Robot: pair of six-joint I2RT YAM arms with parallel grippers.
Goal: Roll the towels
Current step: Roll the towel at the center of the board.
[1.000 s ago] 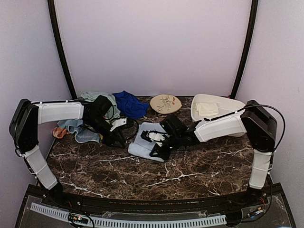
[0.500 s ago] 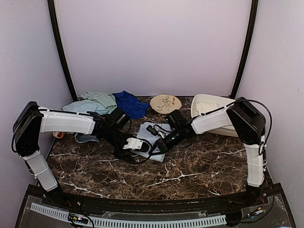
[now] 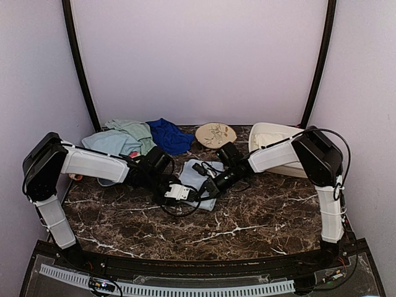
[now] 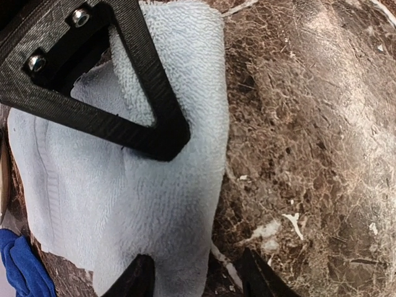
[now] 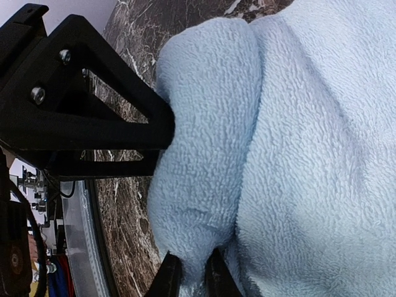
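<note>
A light blue towel lies at the table's centre, its near edge folded into a thick lip. My right gripper is shut on that lip; in the top view this gripper sits near the middle of the towel's near edge. My left gripper is open and straddles the towel's edge, one finger over cloth, the other over bare marble. From above, the left gripper is at the towel's near left side. More towels are heaped at the back left: pale green, light blue, royal blue.
A round beige patterned plate sits at the back centre. At the back right, behind the right arm, a white tub holds a cream cloth. Dark marble table stretches in front of both grippers.
My left arm has moved a little lower at the centre towel, its gripper now at the near edge. The right gripper has drawn back slightly, still pinching the towel.
</note>
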